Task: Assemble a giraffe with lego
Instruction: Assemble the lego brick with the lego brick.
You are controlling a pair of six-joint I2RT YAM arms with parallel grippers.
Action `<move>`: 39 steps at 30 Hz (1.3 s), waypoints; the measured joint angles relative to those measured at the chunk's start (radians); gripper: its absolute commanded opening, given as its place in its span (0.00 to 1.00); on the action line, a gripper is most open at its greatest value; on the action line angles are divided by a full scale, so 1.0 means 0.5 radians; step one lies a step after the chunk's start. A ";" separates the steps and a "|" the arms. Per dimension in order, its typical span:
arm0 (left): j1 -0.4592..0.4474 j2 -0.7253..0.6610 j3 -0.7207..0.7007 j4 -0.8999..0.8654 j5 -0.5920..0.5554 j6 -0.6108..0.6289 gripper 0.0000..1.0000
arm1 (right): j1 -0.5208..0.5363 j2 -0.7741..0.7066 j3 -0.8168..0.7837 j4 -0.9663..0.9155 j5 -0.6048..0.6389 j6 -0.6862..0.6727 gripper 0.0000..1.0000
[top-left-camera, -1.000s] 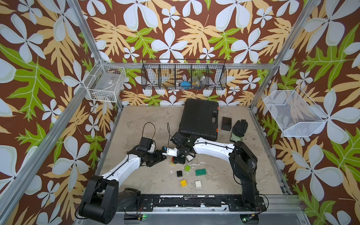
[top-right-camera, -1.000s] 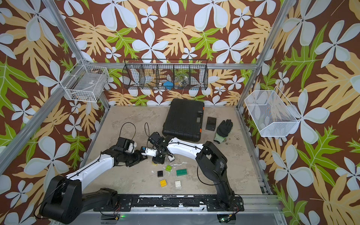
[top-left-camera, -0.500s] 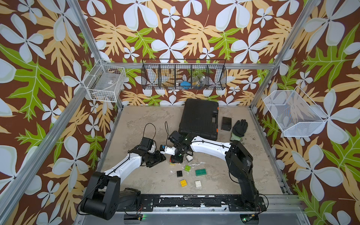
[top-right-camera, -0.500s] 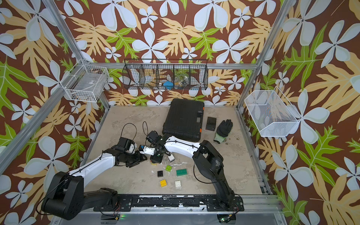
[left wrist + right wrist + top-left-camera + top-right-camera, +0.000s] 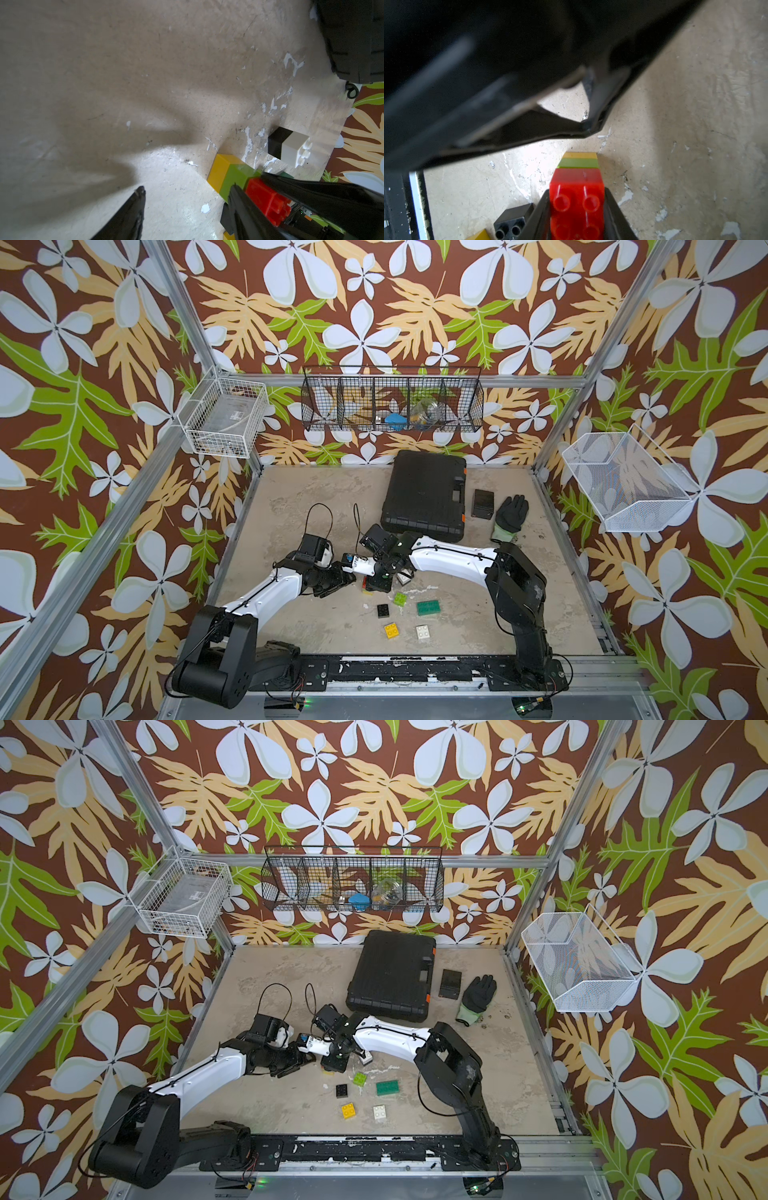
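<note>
Giraffe (image 5: 577,178) clamped in right hand (image 5: 576,192), shifted slightly toward left hand (image 5: 348,578), whose jaws stand apart

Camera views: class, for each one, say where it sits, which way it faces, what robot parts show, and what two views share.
Top view: high at the front, facing down toward the back wall; shows left arm, right arm, left gripper, right gripper.
Top view: alongside, same aim over the table; both arms too.
Left wrist: on the left arm, facing the table closely; both own fingers show.
Right wrist: on the right arm, facing down; its fingers grip the red-topped stack.
Shared: both wrist views show the stack.
</note>
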 measured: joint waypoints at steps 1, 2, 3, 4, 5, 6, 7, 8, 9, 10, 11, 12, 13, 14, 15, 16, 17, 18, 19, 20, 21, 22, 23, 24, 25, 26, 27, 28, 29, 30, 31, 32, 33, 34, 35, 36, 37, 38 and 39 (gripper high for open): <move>0.000 0.005 0.000 -0.002 0.005 0.002 0.67 | 0.002 0.003 0.002 -0.005 0.004 -0.001 0.29; 0.000 0.009 0.000 -0.005 0.010 0.004 0.67 | 0.002 0.007 0.004 -0.008 0.005 0.000 0.29; 0.000 0.012 0.001 -0.007 0.011 0.005 0.67 | 0.002 0.011 0.006 -0.011 0.006 0.000 0.29; 0.000 0.012 0.003 -0.010 0.011 0.008 0.67 | 0.003 0.019 0.009 -0.015 0.011 0.000 0.29; 0.000 0.011 0.004 -0.012 0.010 0.008 0.67 | 0.004 0.025 0.013 -0.020 0.013 0.000 0.29; 0.000 0.005 0.004 -0.021 0.010 0.008 0.67 | 0.007 0.029 0.011 -0.020 0.019 0.001 0.30; 0.000 -0.009 0.004 -0.032 0.011 0.007 0.67 | 0.008 0.029 0.011 -0.019 0.025 0.001 0.30; 0.001 -0.030 0.003 -0.043 0.012 0.000 0.67 | 0.010 0.029 0.007 -0.017 0.027 0.003 0.30; 0.002 -0.054 -0.003 -0.046 0.015 -0.002 0.67 | 0.010 0.029 0.005 -0.013 0.026 0.017 0.30; 0.003 -0.078 -0.012 -0.043 0.027 -0.024 0.67 | 0.010 0.029 0.004 -0.011 0.027 0.030 0.30; 0.004 -0.107 -0.027 -0.041 0.043 -0.052 0.67 | 0.010 0.029 0.003 -0.009 0.026 0.031 0.31; 0.004 -0.129 -0.046 -0.037 0.060 -0.075 0.67 | 0.010 0.029 0.002 -0.008 0.025 0.026 0.31; 0.004 -0.149 -0.068 -0.026 0.096 -0.099 0.67 | 0.011 0.029 0.002 -0.001 0.024 0.024 0.32; 0.002 -0.167 -0.091 0.001 0.176 -0.106 0.68 | 0.011 0.031 0.003 0.014 0.025 0.043 0.33; 0.001 -0.180 -0.104 0.024 0.211 -0.140 0.68 | 0.011 0.031 0.003 0.013 0.021 0.044 0.34; 0.002 -0.188 -0.124 0.050 0.241 -0.166 0.68 | 0.011 0.032 0.004 0.023 0.018 0.043 0.36; 0.002 -0.196 -0.140 0.069 0.261 -0.186 0.68 | 0.013 0.032 0.004 0.025 0.018 0.043 0.37; 0.002 -0.208 -0.151 0.081 0.269 -0.201 0.68 | 0.014 0.031 0.002 0.027 0.015 0.039 0.39; 0.002 -0.217 -0.159 0.082 0.279 -0.209 0.68 | 0.014 0.029 -0.002 0.036 0.008 0.042 0.41; 0.002 -0.227 -0.166 0.081 0.278 -0.214 0.68 | 0.014 0.028 -0.008 0.045 -0.002 0.047 0.43; 0.002 -0.236 -0.173 0.071 0.265 -0.214 0.68 | 0.014 0.024 -0.014 0.054 -0.021 0.053 0.45; 0.001 -0.245 -0.182 0.050 0.249 -0.214 0.68 | 0.018 0.023 -0.028 0.079 -0.044 0.053 0.47; -0.001 -0.253 -0.188 0.018 0.237 -0.214 0.68 | 0.024 0.022 -0.039 0.082 -0.053 0.056 0.49; -0.004 -0.262 -0.191 -0.002 0.232 -0.214 0.68 | 0.025 0.018 -0.041 0.076 -0.053 0.063 0.52; -0.004 -0.276 -0.191 -0.008 0.231 -0.213 0.68 | 0.027 0.009 -0.041 0.074 -0.053 0.082 0.54; -0.004 -0.286 -0.190 -0.004 0.231 -0.212 0.68 | 0.027 0.003 -0.039 0.072 -0.052 0.084 0.56; -0.004 -0.291 -0.190 0.002 0.230 -0.212 0.67 | 0.024 -0.001 -0.037 0.070 -0.052 0.082 0.58; -0.004 -0.297 -0.190 0.005 0.228 -0.213 0.67 | 0.023 -0.006 -0.031 0.063 -0.051 0.086 0.60; -0.004 -0.304 -0.188 0.006 0.229 -0.213 0.67 | 0.020 -0.013 -0.026 0.053 -0.050 0.095 0.63; -0.004 -0.311 -0.185 0.010 0.230 -0.213 0.67 | 0.017 -0.021 -0.024 0.043 -0.048 0.098 0.65; -0.004 -0.317 -0.180 0.018 0.236 -0.211 0.67 | 0.010 -0.035 -0.021 0.035 -0.049 0.104 0.68; -0.004 -0.327 -0.175 0.037 0.243 -0.208 0.67 | 0.000 -0.051 -0.018 0.029 -0.049 0.114 0.71; -0.004 -0.333 -0.169 0.047 0.250 -0.206 0.68 | -0.011 -0.066 -0.017 0.029 -0.050 0.124 0.73; -0.004 -0.342 -0.162 0.053 0.250 -0.207 0.68 | -0.027 -0.088 -0.017 0.015 -0.049 0.147 0.76; -0.004 -0.352 -0.151 0.057 0.251 -0.206 0.68 | -0.050 -0.111 -0.018 -0.014 -0.041 0.164 0.78; -0.004 -0.362 -0.140 0.064 0.249 -0.205 0.70 | -0.072 -0.130 -0.022 -0.031 -0.040 0.185 0.79; -0.004 -0.374 -0.121 0.061 0.237 -0.202 0.72 | -0.096 -0.152 -0.031 -0.039 -0.051 0.210 0.81; -0.004 -0.387 -0.098 0.052 0.225 -0.193 0.74 | -0.122 -0.187 -0.048 -0.042 -0.064 0.228 0.83; -0.004 -0.401 -0.069 0.039 0.209 -0.179 0.76 | -0.148 -0.228 -0.072 -0.043 -0.082 0.263 0.84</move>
